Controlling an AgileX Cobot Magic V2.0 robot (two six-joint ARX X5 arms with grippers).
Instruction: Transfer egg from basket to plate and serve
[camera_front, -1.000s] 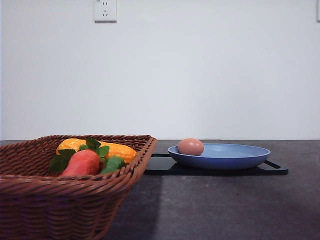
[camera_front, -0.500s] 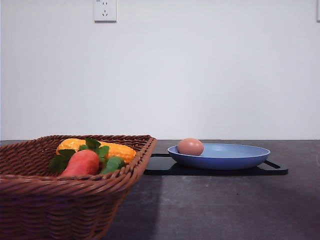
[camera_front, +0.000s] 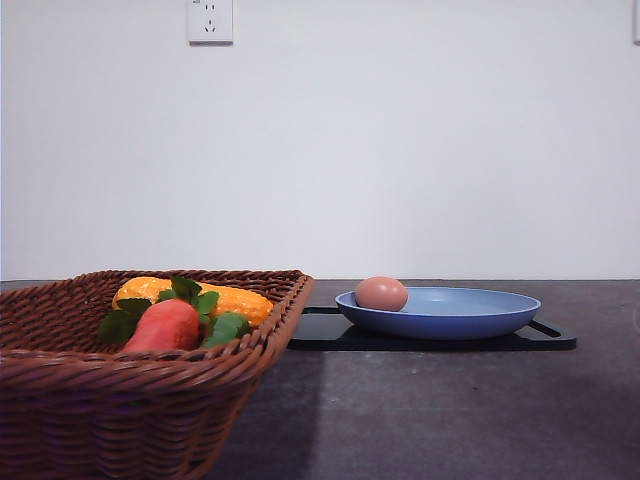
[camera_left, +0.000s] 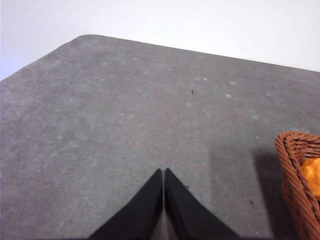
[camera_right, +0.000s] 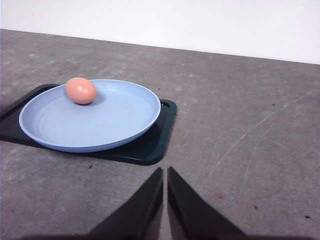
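Observation:
The pinkish-brown egg (camera_front: 381, 293) (camera_right: 81, 90) lies in the blue plate (camera_front: 470, 317) (camera_right: 100, 125), near its left rim. The brown wicker basket (camera_front: 90, 400) (camera_left: 295, 165) stands at the front left and holds a carrot and a yellow vegetable. My right gripper (camera_right: 165, 172) is shut and empty, hovering over bare table a short way from the plate. My left gripper (camera_left: 163, 172) is shut and empty too, above bare table with the basket's corner off to one side.
The plate rests on a flat black tray (camera_front: 545, 340) (camera_right: 160, 145). In the basket lie an orange-red carrot (camera_front: 163, 325) with green leaves and a yellow corn-like piece (camera_front: 235, 299). A white wall with a socket (camera_front: 210, 20) backs the grey table (camera_front: 450, 420).

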